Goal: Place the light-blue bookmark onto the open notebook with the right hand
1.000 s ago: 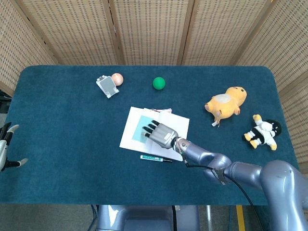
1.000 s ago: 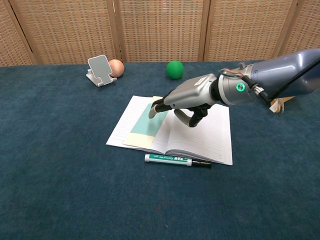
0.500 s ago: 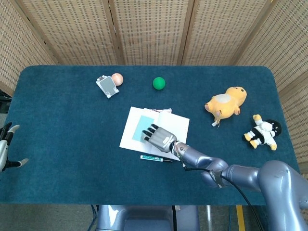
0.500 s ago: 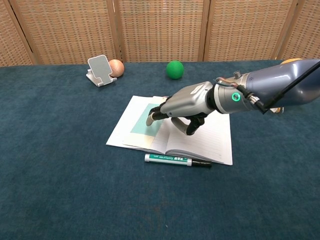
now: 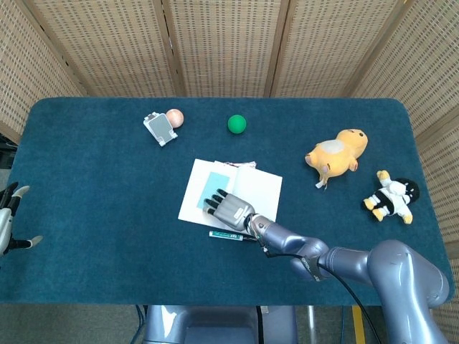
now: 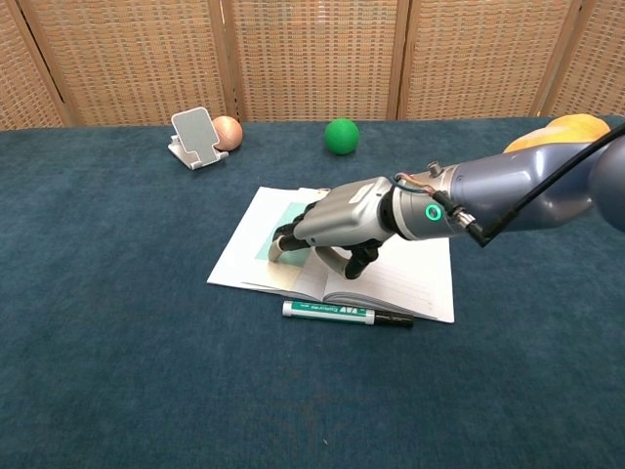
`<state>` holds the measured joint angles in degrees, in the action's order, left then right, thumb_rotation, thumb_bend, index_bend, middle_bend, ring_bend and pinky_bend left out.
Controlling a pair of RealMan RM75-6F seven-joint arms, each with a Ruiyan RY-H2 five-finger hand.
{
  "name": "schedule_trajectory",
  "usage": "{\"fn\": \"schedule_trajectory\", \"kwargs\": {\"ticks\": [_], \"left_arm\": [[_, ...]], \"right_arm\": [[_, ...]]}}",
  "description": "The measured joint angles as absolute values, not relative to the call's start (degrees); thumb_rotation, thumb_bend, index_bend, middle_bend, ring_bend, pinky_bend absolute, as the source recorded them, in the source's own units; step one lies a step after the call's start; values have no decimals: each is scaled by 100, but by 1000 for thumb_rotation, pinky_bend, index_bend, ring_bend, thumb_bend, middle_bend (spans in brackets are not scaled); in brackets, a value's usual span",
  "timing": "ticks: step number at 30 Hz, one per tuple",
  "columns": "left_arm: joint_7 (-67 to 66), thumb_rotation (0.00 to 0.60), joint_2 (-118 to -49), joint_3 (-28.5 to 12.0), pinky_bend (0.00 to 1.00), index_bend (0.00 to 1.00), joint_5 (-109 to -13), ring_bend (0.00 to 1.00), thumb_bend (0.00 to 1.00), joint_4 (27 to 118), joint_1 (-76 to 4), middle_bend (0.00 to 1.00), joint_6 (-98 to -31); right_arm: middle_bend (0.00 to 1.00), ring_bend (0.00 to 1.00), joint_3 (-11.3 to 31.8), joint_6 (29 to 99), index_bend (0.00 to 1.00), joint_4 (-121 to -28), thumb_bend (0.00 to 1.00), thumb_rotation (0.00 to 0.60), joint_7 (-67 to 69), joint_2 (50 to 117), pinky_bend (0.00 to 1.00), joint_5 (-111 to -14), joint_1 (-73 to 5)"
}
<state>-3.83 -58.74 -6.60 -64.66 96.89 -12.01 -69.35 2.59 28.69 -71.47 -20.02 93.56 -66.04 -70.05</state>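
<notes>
Since a second ago the right hand (image 6: pixel 327 227) has drawn back toward the robot across the open notebook (image 6: pixel 410 278), sliding from mid-page down toward the near edge of the left page, and the light-blue bookmark (image 5: pixel 215 180) now shows more of itself beyond the fingertips. It lies flat on that left page, its long axis running roughly from twelve to six o'clock with a slight lean toward one. The hand sits palm down with its fingers stretched forward and a little apart, the tips resting at or just above the bookmark's near end; I cannot tell whether they press on it, but nothing is pinched or lifted. From the hand, the bookmark lies at about eleven o'clock in the head view, just past the fingertips. A green marker (image 6: pixel 344 313) lies just below the notebook's near edge, at the hand's six o'clock. Far off at nine o'clock, the left hand (image 5: pixel 8 218) hangs at the table's edge with its fingers apart, holding nothing. To my eye the placing looks essentially done.
</notes>
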Motion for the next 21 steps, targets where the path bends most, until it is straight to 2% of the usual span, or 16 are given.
{"fn": "schedule_trajectory", "kwargs": {"ticks": [21], "left_arm": [[-457, 600, -5901, -649, 0, 0, -6436, 0, 0, 9693, -1231, 0, -6926]], "right_arm": [[0, 0, 30, 2694, 0, -7208, 1000, 600, -2342, 9173, 0, -6360, -7070]]}}
